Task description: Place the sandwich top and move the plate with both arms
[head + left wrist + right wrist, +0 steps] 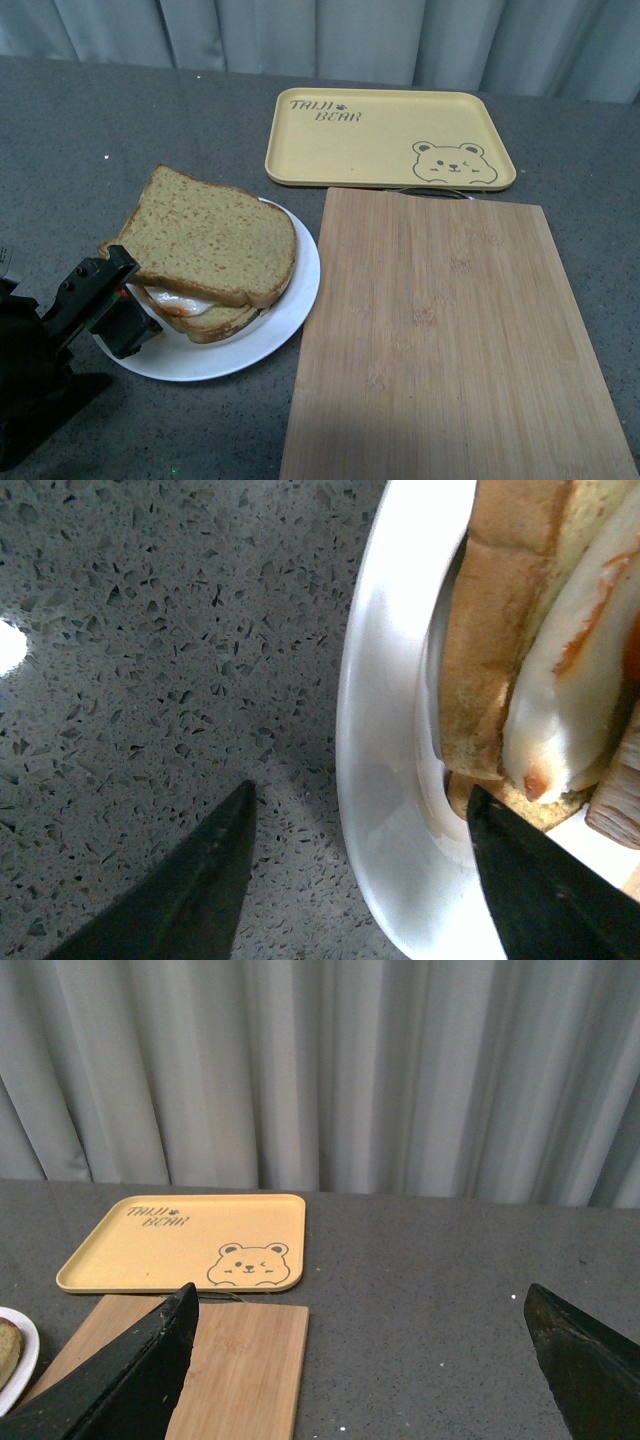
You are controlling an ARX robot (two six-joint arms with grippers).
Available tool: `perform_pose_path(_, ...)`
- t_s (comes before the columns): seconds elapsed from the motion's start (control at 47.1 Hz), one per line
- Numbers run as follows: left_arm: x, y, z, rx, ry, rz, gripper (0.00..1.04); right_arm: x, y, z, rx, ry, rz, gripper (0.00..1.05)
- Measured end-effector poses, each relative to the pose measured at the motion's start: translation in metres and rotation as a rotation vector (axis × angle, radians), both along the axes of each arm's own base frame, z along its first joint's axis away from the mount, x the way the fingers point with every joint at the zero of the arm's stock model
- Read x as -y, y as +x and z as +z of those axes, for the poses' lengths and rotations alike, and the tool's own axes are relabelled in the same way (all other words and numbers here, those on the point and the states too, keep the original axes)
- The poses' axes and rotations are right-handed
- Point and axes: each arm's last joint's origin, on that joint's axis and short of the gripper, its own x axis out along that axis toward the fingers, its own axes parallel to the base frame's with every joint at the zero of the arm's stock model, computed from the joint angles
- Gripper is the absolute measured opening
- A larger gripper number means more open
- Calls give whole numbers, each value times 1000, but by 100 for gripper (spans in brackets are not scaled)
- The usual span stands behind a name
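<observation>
Bread slice lies on egg slice on plate, long axis across my view, rounded end toward board | left pincer apart, straddling plate rim | right pincer apart over worktop

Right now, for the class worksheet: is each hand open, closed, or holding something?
Left hand: open, one finger on each side of the plate rim, not closed on it.
Right hand: open, holding nothing.
</observation>
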Motion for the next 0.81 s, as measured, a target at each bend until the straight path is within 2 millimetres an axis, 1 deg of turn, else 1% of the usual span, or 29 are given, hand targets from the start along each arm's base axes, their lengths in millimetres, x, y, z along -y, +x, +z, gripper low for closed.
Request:
perform_pose_path(0.128,1,5,-4,-23,-15,19,41,0,0,0,0,0,0,95)
perform_pose_path(0.276,1,9,-7,-39,-26,34,24,0,0,0,0,0,0,95)
perform_pose_path(0.361,-1,11,-5,-34,-58,53,14,0,0,0,0,0,0,95)
perform_pose_path(0.404,-2,12,-4,-29,-69,56,11,0,0,0,0,0,0,95)
perform_pose_path(0.616,-7,8,1,8,-144,63,5,0,0,0,0,0,0,95)
perform_pose_path(0.807,-11,2,6,78,-227,82,4,0,0,0,0,0,0,95)
